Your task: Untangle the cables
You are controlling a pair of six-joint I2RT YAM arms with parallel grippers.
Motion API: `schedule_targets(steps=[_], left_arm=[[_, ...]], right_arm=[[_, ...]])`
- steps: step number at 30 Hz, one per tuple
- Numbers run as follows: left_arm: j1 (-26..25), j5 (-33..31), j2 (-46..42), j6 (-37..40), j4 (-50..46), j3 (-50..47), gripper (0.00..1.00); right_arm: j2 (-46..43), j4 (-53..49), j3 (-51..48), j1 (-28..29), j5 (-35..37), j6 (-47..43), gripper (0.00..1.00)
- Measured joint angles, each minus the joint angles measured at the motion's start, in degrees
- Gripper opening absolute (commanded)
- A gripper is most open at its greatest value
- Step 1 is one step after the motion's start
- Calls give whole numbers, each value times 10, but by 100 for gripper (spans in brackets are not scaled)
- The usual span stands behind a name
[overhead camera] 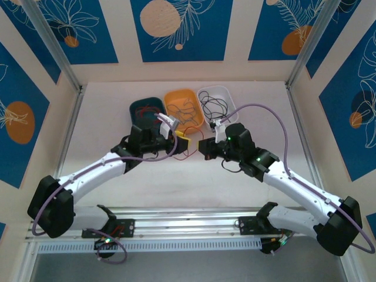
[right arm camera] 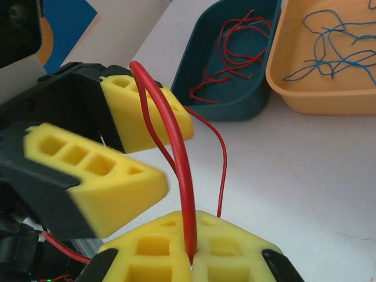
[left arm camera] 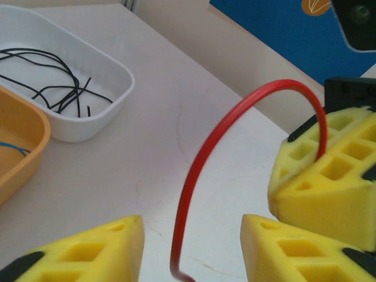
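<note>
While pinching thin red flexible wire [right arm camera: 176, 141] in closed right gripper [right arm camera: 191, 258], noted left gripper [left arm camera: 192, 235] jaws apart around same wire.

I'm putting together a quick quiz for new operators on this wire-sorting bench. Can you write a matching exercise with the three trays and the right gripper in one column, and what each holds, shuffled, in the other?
Column one
1. white tray
2. orange tray
3. dark teal tray
4. right gripper

Column two
A. loose red wires
B. shut on one red wire
C. black wires
D. blue wires

Pairs: 1-C, 2-D, 3-A, 4-B
</note>
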Motion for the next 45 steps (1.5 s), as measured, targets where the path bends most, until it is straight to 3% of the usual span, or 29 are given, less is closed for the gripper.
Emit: schedule_targets(steps=[4,8,14,22,29,35,45], left_arm=[[-1,-13,9,1,2,0,9],[-2,-25,10,-3,4,0,0],[-2,-72,9,-5,-21,4,0],[9,-174,6,-21,-145,75,0],[59,-201,16,-75,-187,115,0],[131,-193,65,-124,-165,139,0],[197,-218,161,-190,-117,181,0]], right_arm=[[16,0,11,12,0,-8,0],[29,0,21,17,4,-10,0],[36,-11,28,17,35,-6,40],[31,-37,30,17,80,0,59],[-8,-51,19,12,130,17,68],[-41,-78,2,0,168,39,76],[-72,-110,-10,-10,199,54,78]])
